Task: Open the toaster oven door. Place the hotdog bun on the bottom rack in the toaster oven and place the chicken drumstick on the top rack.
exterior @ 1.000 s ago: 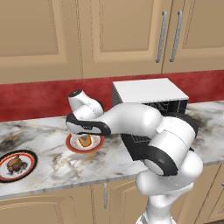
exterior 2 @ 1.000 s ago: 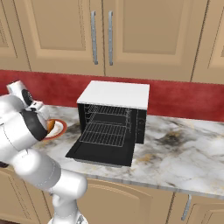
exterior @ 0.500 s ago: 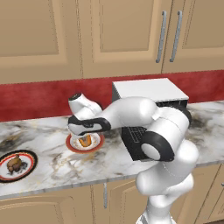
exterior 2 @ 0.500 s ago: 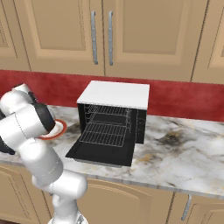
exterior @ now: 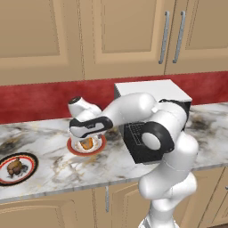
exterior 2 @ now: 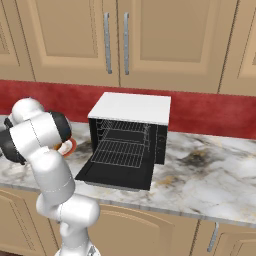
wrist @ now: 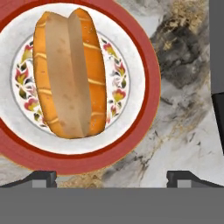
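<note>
The hotdog bun [wrist: 70, 72] lies on a red-rimmed plate [wrist: 146, 127], golden-orange with a paler strip along its middle. My gripper [wrist: 111, 179] hangs over the plate's rim, to one side of the bun, open, with nothing between its fingertips [wrist: 41, 177]. From the left base view the gripper [exterior: 87, 137] is just above the hotdog bun [exterior: 87, 143]. The chicken drumstick [exterior: 15, 165] rests on a dark-rimmed plate at the far left. The toaster oven [exterior 2: 134, 107] stands with its toaster oven door [exterior 2: 116, 175] folded down flat. Inside are the top rack [exterior 2: 124, 129] and the bottom rack [exterior 2: 120, 152].
Wooden wall cabinets [exterior: 124, 35] hang over the marble counter [exterior 2: 210, 175], backed by a red wall strip. The dark-rimmed plate [exterior: 30, 171] sits near the counter's front edge. A dark panel edge [wrist: 218, 113] shows to the right of the red-rimmed plate [exterior: 73, 149].
The arm's elbow has swung over while the hand stays above the red-rimmed plate, a little lower. The jaws remain open.
</note>
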